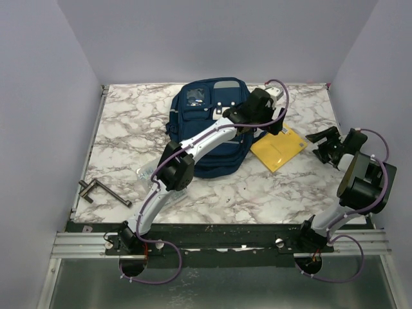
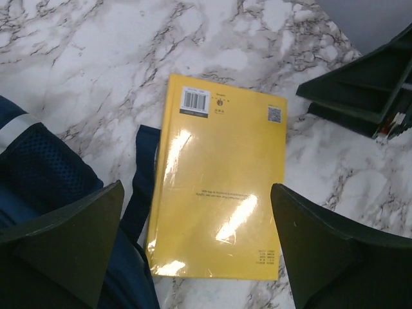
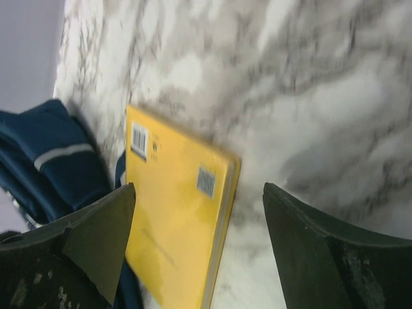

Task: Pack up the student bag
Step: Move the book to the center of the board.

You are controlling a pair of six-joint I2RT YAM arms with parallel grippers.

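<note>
From above, the navy fabric student bag (image 1: 209, 132) lies flat at the far middle of the marble table (image 1: 129, 129), with a yellow book (image 1: 280, 151) just beside its right side. Left wrist: the left pincer (image 2: 196, 193) gapes empty above that glossy book. Right wrist: the right pincer (image 3: 199, 193) stands released, near the book's corner.

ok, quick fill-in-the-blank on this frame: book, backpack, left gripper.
1. The book has a ___ cover.
2. In the top view, the book lies to the ___ of the backpack.
3. The left gripper hangs over the book with its jaws ___, holding nothing.
Missing words: yellow; right; open.
</note>
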